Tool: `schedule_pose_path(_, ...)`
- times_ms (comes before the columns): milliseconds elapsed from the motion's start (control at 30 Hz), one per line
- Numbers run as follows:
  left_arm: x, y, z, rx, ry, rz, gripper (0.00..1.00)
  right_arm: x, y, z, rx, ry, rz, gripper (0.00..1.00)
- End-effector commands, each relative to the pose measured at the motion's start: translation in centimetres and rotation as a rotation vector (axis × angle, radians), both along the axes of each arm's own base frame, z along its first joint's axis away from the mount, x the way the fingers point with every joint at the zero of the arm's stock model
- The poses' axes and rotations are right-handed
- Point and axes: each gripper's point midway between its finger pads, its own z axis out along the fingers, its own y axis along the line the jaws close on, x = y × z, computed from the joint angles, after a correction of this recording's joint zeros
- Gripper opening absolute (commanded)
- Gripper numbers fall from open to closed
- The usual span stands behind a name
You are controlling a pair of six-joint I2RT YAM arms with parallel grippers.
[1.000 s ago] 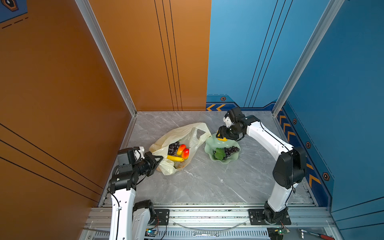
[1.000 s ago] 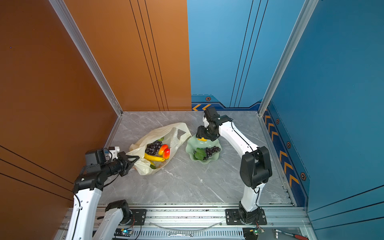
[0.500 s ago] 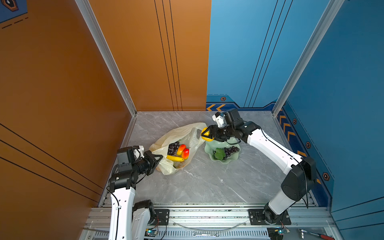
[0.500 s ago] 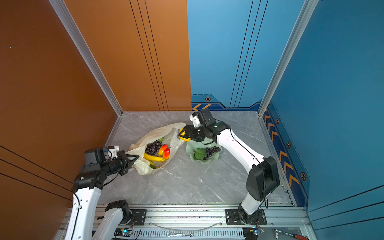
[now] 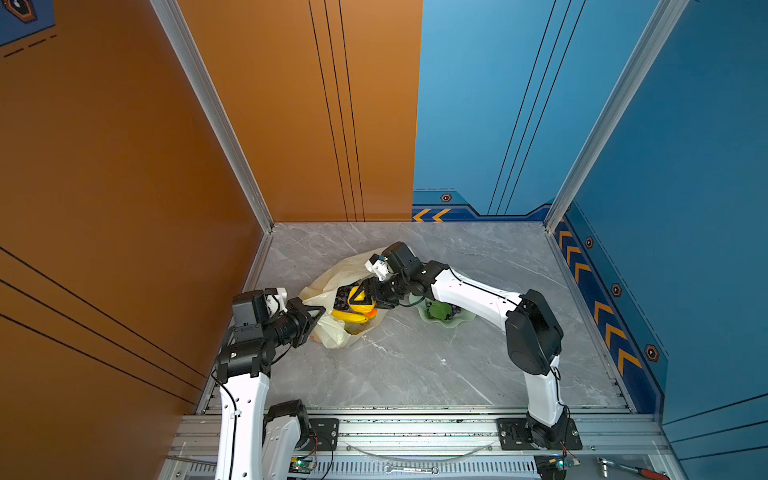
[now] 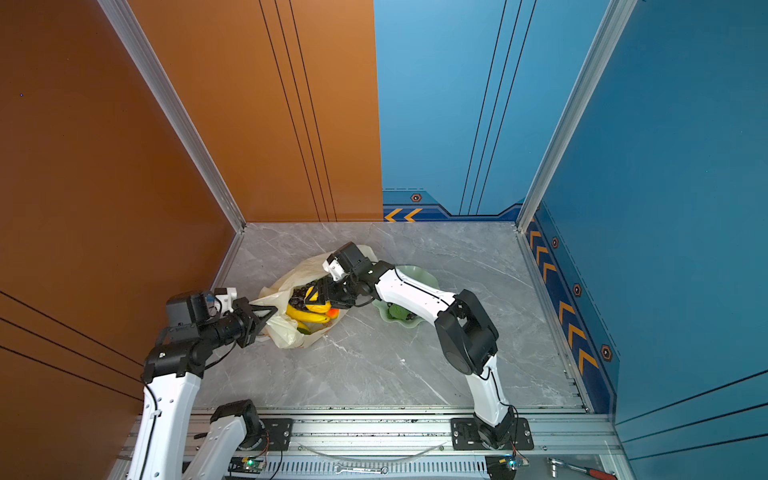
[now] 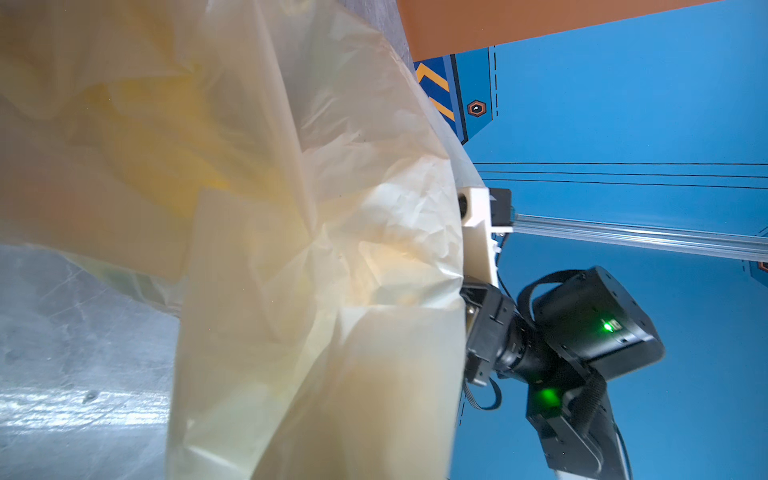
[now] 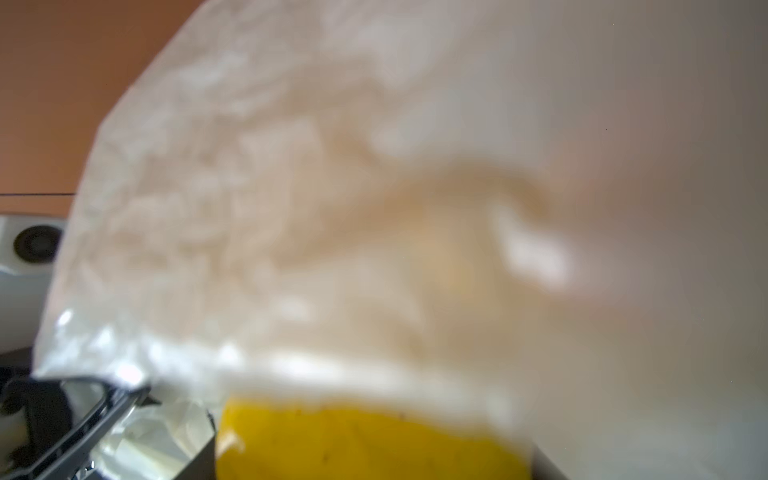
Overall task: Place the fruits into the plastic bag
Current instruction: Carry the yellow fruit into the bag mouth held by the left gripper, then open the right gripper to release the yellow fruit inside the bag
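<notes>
Left gripper (image 5: 319, 311): was clamped shut on plastic bag (image 5: 332, 337) rim. Right gripper (image 5: 360, 296): held yellow lemon (image 8: 365, 444) in bag mouth; banana bunch (image 5: 351, 318) lay just beneath it.

The left pincer (image 5: 318, 311) is pinched closed on the plastic bag (image 5: 332, 337). Meanwhile the right arm (image 5: 469, 291) stretches across, right pincer (image 5: 355, 296) clamping a yellow fruit (image 8: 365, 444).

Crinkled cream plastic bag (image 7: 316, 257) fills most of the frame, very close. Blurry yellow patches (image 7: 166, 137) show through the film. Grey marble desk (image 7: 75, 374) beside the bag. The other arm (image 7: 582, 340), black with green lights, has its front end hidden behind the bag's edge. Blue wall (image 7: 665, 104) and orange wall (image 7: 498, 20) behind.
</notes>
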Motion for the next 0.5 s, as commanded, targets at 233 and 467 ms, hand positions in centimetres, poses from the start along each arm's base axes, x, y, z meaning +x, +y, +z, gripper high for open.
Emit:
schedule_pose_path(233, 0.4, -0.4, 1.6, -0.011, -0.053, -0.02, 0.0, 6.3, 4.3, -1.5, 0.037, -0.039, -0.091, 0.64)
schedule_pose_path(467, 0.6, -0.5, 1.6, -0.021, -0.053, -0.021, 0.0, 9.0, 4.9, -3.0, 0.01, -0.072, -0.169, 0.67)
